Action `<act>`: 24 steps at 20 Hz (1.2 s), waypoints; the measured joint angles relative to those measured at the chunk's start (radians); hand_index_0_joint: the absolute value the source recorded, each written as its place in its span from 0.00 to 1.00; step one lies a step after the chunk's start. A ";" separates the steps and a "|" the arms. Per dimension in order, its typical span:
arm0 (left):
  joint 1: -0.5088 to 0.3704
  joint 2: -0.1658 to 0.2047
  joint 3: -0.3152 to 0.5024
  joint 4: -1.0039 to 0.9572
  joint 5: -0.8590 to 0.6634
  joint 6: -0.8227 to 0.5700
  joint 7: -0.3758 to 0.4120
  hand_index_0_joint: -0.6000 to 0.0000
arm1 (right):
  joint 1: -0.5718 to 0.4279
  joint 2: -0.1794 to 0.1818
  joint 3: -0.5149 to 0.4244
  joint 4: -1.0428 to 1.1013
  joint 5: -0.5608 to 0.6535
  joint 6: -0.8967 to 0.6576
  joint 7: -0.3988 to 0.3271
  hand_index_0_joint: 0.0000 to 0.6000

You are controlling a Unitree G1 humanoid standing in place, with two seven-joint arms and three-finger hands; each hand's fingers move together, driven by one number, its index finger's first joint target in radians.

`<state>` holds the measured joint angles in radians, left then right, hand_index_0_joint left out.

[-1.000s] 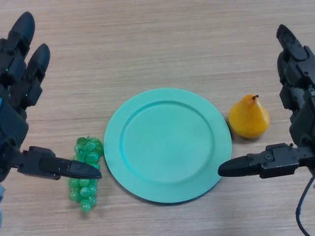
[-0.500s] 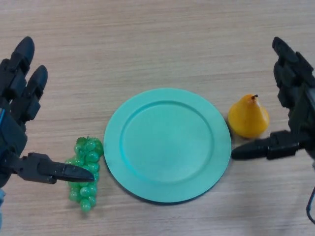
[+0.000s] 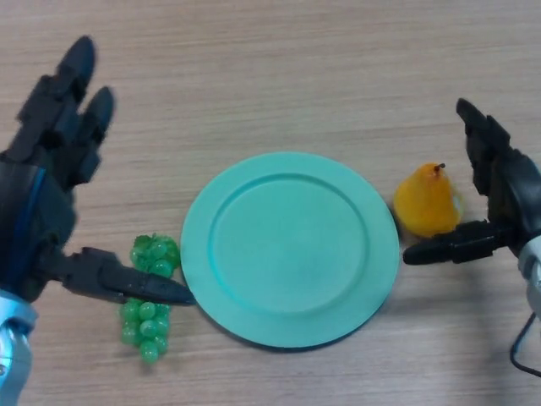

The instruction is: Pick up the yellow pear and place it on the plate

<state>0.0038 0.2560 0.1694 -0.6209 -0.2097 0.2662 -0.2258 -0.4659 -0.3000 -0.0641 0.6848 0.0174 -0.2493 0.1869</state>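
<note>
The yellow pear (image 3: 428, 205) lies on the wooden table just right of the green plate (image 3: 290, 248), stem pointing up and away. My right hand (image 3: 507, 193) is open around the pear's right side: its fingers reach past the pear on the far right and its thumb (image 3: 446, 248) lies just below the pear, close to it or touching it. The plate sits in the middle with nothing on it. My left hand (image 3: 42, 194) is open at the left edge, its thumb lying over the grapes.
A bunch of green grapes (image 3: 149, 296) lies on the table just left of the plate, partly under my left thumb. The wooden table (image 3: 270, 76) stretches away behind the plate.
My right hand has moved inward and closer around the pear, thumb now just under it. My left hand has shifted right and forward, thumb tip reaching the plate's left rim.
</note>
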 measured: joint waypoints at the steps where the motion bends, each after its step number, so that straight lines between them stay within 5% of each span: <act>1: 0.000 -0.005 -0.003 -0.002 -0.005 0.002 0.000 1.00 | -0.033 -0.001 -0.001 0.085 0.000 -0.045 -0.001 0.00; 5: 0.033 -0.009 0.003 -0.055 -0.008 0.058 0.001 1.00 | -0.116 -0.002 0.002 0.315 -0.004 -0.138 0.007 0.00; 7: 0.040 -0.012 0.008 -0.065 -0.018 0.074 0.001 1.00 | -0.121 -0.001 0.006 0.361 -0.011 -0.145 0.007 0.33; 8: 0.040 -0.012 0.023 -0.072 -0.018 0.088 0.001 1.00 | -0.124 -0.002 0.017 0.376 -0.055 -0.156 0.000 0.59; 10: 0.042 -0.010 0.057 -0.106 -0.057 0.143 0.001 1.00 | -0.136 -0.022 0.086 0.460 -0.317 -0.293 -0.169 1.00; 12: 0.044 -0.010 0.087 -0.154 -0.093 0.197 0.001 1.00 | -0.137 -0.040 0.100 0.478 -0.485 -0.345 -0.279 1.00; 14: 0.060 -0.010 0.081 -0.156 -0.083 0.197 0.001 1.00 | -0.137 -0.041 0.096 0.472 -0.483 -0.344 -0.280 1.00; 21: 0.071 -0.015 0.076 -0.153 -0.071 0.197 -0.003 1.00 | -0.106 -0.040 0.072 0.241 -0.431 -0.289 -0.240 1.00; 24: 0.052 -0.015 0.075 -0.153 -0.072 0.200 -0.003 1.00 | -0.036 0.016 0.055 -0.028 -0.296 -0.142 -0.169 1.00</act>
<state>0.0563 0.2412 0.2443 -0.7739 -0.2821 0.4659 -0.2290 -0.5024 -0.2836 -0.0090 0.6566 -0.2789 -0.3910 0.0183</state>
